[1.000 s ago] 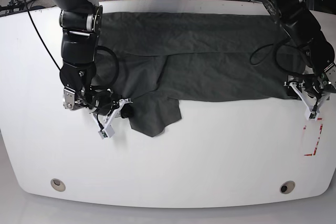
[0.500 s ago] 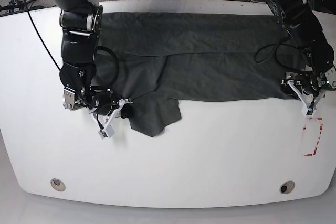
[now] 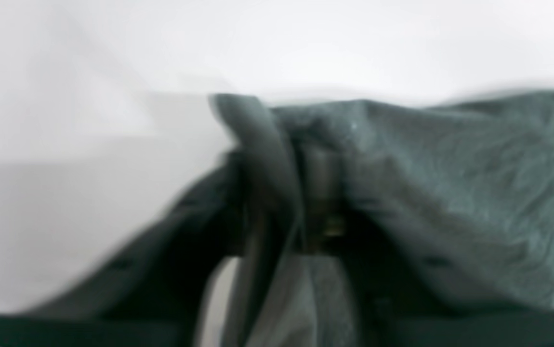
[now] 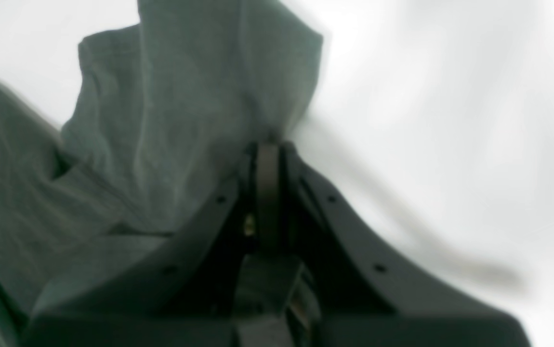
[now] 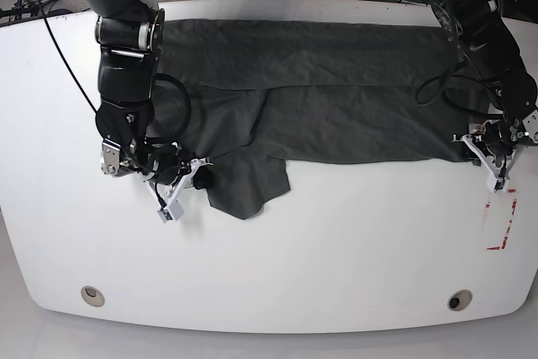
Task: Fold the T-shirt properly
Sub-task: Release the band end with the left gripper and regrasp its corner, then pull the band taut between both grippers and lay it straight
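The table was white and wide. The right gripper had its jaws pressed together on a fold of the shirt, near the flap that hung toward the front edge. The left gripper was closing on the shirt's other front corner; cloth bunched up between its jaws, though that view was blurry. The dark grey shirt lay spread across the back of the table, between the two arms.

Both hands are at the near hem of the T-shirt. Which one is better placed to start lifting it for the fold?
Probably the right hand: shut on the T-shirt beside its hanging flap. The left hand is still closing, blurrier.
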You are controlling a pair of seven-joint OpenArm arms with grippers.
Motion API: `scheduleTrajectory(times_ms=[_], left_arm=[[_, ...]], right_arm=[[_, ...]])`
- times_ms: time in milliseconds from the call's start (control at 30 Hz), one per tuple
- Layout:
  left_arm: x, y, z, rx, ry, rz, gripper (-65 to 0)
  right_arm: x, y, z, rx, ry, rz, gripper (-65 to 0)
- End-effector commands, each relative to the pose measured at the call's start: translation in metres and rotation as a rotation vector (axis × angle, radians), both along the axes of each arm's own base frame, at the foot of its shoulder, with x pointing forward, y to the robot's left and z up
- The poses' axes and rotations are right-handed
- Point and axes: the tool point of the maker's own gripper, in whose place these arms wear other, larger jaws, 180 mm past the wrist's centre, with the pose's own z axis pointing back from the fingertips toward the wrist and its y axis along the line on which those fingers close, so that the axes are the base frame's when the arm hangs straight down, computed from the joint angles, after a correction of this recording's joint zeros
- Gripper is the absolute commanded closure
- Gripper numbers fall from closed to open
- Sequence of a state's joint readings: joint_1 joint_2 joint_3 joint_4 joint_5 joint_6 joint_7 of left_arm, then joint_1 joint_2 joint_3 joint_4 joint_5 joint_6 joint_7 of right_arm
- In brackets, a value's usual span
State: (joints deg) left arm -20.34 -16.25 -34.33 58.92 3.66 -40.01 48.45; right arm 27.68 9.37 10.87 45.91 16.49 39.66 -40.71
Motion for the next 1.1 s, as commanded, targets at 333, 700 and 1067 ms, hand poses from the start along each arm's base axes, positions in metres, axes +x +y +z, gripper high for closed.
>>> scheduleTrajectory(times_ms=[333, 700, 1067], left_arm=[[0.013, 0.01, 0.021, 0.024, -0.063, 0.006, 0.0], [0.02, 0.011, 0.064, 0.137, -0.178, -0.018, 0.0], [-0.009, 0.014, 0.067, 0.223, -0.172, -0.037, 0.0]], right_arm=[[0.034, -0.009, 0.053, -0.039, -0.151, 0.008, 0.0], [0.029, -0.037, 0.093, -0.201, -0.209, 0.045, 0.0], [0.004, -0.073, 0.139, -0.375, -0.244, -0.001, 0.0]])
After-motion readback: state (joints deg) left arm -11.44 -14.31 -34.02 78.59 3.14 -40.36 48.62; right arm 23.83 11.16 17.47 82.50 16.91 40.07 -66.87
